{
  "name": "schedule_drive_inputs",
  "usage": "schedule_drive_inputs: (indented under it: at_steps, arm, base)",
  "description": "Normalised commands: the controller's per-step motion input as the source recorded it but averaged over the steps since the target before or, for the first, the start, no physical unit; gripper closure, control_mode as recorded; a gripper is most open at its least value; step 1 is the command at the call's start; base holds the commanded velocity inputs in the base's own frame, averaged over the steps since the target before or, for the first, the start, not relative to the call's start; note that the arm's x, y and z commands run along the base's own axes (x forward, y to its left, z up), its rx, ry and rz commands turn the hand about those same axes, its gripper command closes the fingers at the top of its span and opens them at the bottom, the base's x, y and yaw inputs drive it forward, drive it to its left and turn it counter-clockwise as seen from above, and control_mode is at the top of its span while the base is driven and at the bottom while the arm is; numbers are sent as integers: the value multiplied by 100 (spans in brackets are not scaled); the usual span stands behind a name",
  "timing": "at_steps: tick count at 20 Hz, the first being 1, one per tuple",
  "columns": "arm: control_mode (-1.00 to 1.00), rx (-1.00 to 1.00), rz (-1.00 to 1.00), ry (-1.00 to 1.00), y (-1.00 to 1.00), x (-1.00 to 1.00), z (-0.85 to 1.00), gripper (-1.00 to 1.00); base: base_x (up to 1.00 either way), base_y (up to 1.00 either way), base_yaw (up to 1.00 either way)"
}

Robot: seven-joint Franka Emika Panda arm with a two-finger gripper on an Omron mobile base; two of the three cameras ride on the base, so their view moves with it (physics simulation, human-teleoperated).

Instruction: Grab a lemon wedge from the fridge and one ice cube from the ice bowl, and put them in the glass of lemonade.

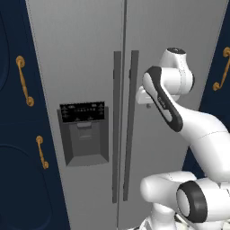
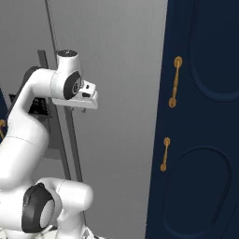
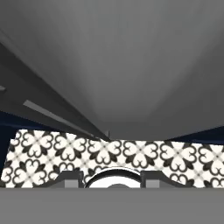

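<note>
The fridge [image 1: 90, 54] stands straight ahead, silver-grey, with both doors shut. Its two long dark handles [image 1: 117, 126] run down the middle seam, and the black dispenser recess [image 1: 84, 132] sits in the left door. My gripper [image 1: 148, 104] hangs close in front of the right door, just right of the handles, pointing down. From the right side the gripper [image 2: 84, 108] shows beneath the white hand, against the fridge door [image 2: 121, 70]. In the hand view my gripper [image 3: 111, 181] is open, with nothing between the tips. The lemon wedge, ice bowl and glass of lemonade are out of view.
Navy cabinets [image 1: 18, 134] with brass handles [image 1: 24, 81] flank the fridge on the left, and more navy cabinets [image 2: 200, 116] stand on the right. The hand view looks down the door [image 3: 131, 65] to a black-and-white patterned floor [image 3: 65, 153].
</note>
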Motion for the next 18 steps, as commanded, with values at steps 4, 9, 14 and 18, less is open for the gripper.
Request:
schedule_drive_inputs:
  at_steps: [4, 9, 14, 18]
  arm:
    - [-100, 0, -1, 0, -6, -59, -7, -100]
    - [-100, 0, -4, 0, -8, -98, -45, -100]
    - [-100, 0, -2, 0, 0, -74, -60, -100]
    - [-100, 0, -1, -6, 0, -2, -26, -100]
  base:
    - [0, 0, 0]
    - [0, 0, 0]
    - [0, 0, 0]
    - [0, 0, 0]
